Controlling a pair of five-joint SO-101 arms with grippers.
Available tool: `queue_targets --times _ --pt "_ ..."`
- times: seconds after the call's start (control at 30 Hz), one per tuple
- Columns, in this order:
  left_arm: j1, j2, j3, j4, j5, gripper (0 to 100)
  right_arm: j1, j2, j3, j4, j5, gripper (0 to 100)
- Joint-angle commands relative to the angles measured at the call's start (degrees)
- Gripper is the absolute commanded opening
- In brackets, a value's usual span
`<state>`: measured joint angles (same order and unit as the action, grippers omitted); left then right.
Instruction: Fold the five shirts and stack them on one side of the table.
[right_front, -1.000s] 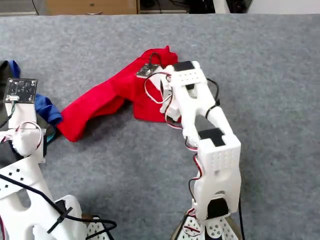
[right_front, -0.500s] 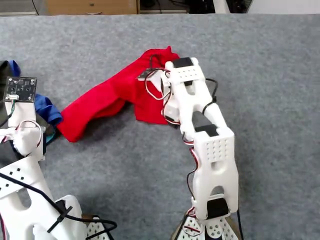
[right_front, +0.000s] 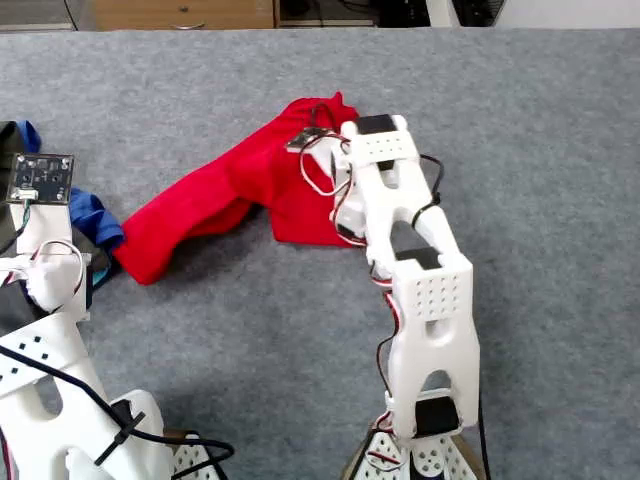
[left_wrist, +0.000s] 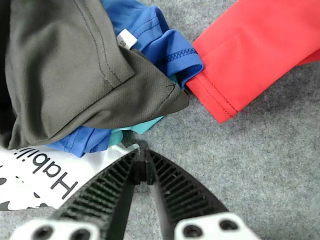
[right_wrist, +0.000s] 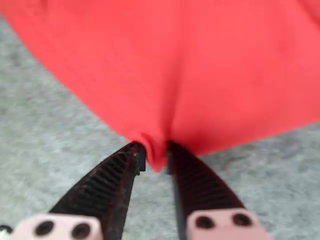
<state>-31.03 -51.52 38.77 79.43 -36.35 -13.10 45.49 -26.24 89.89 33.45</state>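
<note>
The right gripper (right_wrist: 154, 152) is clenched on a small fold at the edge of the red shirt (right_front: 230, 195). The shirt lies bunched across the middle of the table (right_front: 520, 150), nearer the far edge, and its other end trails toward the left edge. There its hem sits just beside the blue shirt (left_wrist: 150, 40), part of a heap with a dark grey shirt (left_wrist: 65, 70) and a white printed one (left_wrist: 30, 185).

The left gripper (left_wrist: 142, 157) hangs over that heap with its fingers pressed together, holding nothing.

From here the job looks like getting the red shirt opened out flat before any fold is made. The pinch is thin, so I'd draw the cloth slowly and low toward open table on the right, watching that it doesn't slip free. The trailing hem could catch the blue shirt and drag the heap. Pinning that end with the left gripper would probably help the cloth stretch out rather than slide.
</note>
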Motion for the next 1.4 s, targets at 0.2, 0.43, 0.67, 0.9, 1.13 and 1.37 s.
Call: queue_targets --times 0.2,0.43,0.67,0.9,1.13,1.37 --pt "-0.4 -0.3 -0.5 -0.7 0.0 2 4.2 -0.5 -5.0 0.6 0.5 0.2" --pt "-0.4 -0.3 -2.1 -1.1 0.7 2 6.6 -4.3 -26.4 12.6 3.2 0.2" --pt "-0.2 -0.3 -3.8 -1.1 6.0 2 8.7 -18.0 -29.8 12.5 8.0 0.2" --pt "5.4 0.3 -3.2 -1.8 7.7 2 12.1 -34.9 -19.3 12.5 10.3 0.2" --pt "16.0 0.3 1.7 -1.9 13.3 17 13.7 -45.5 -4.0 12.2 10.3 0.2" --pt "29.6 0.4 9.2 -4.8 13.5 18 13.4 -48.3 3.1 12.1 9.9 0.2"
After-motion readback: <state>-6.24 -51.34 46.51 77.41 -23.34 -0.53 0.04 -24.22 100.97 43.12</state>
